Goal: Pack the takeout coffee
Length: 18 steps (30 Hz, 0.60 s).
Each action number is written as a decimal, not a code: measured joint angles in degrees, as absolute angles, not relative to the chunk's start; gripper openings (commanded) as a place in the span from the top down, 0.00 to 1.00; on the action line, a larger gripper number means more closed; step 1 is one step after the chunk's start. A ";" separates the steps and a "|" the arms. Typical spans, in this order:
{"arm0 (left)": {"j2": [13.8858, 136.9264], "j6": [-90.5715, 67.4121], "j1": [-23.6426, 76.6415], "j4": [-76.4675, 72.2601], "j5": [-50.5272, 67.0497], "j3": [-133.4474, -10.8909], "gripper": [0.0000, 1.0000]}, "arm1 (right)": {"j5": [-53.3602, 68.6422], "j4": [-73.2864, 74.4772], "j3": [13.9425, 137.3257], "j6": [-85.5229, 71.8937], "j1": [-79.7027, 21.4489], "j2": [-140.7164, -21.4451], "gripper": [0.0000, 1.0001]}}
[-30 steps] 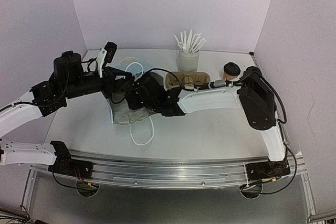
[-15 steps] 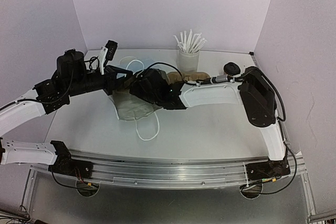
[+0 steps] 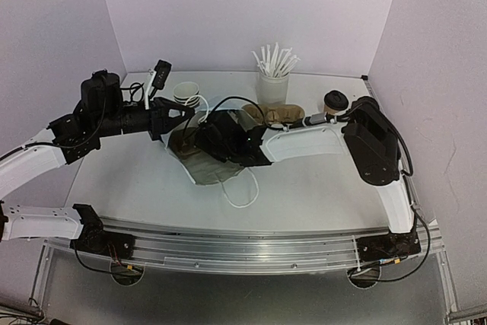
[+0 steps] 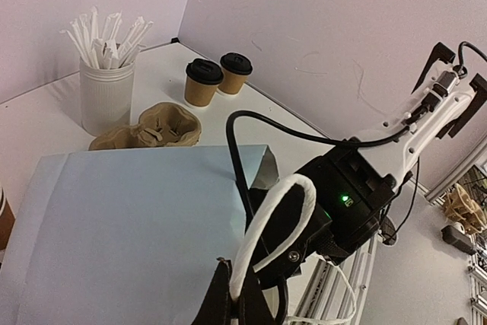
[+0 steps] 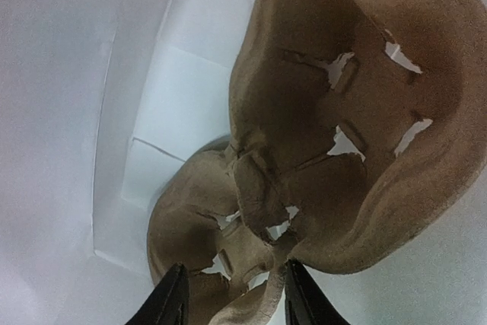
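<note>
A white handled paper bag (image 3: 209, 164) lies on its side mid-table; it also fills the left wrist view (image 4: 129, 226). My left gripper (image 4: 242, 283) is shut on its white rope handle (image 4: 281, 203), holding the mouth up. My right gripper (image 5: 236, 294) reaches inside the bag, its fingers open at a tan pulp carrier (image 5: 304, 112); white bag walls (image 5: 137, 74) surround it. Another carrier (image 3: 278, 116) lies outside behind the bag. Two lidded brown cups (image 4: 204, 81) stand at the back right; one shows in the top view (image 3: 335, 102).
A white cup of white sticks (image 3: 274, 81) stands at the back centre. Open brown cups with white rims (image 3: 186, 93) stand at the back left, behind my left gripper (image 3: 185, 112). The bag's second handle loop (image 3: 242, 192) trails toward the front edge.
The bag has slid right and toward the front, its loose handle with it. My right arm has pushed deeper into it. The open cups behind my left gripper have come into view.
</note>
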<state>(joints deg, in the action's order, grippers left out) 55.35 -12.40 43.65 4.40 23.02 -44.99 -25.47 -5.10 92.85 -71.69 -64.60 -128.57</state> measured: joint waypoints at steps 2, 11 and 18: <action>55.36 -12.30 43.53 4.43 23.97 -45.00 1.00 | -25.48 -5.11 92.86 -70.85 -64.60 -128.57 0.70; 55.63 -10.81 42.22 7.32 26.68 -45.21 1.00 | -25.34 -7.53 87.23 -76.33 -64.66 -128.55 1.00; 55.90 -9.44 39.74 10.95 30.16 -46.66 1.00 | -24.99 -8.70 86.58 -77.99 -64.75 -128.55 1.00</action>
<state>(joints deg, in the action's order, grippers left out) 55.90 -9.44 39.74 10.95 30.16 -46.66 -24.99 -8.70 86.58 -77.99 -64.75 -128.55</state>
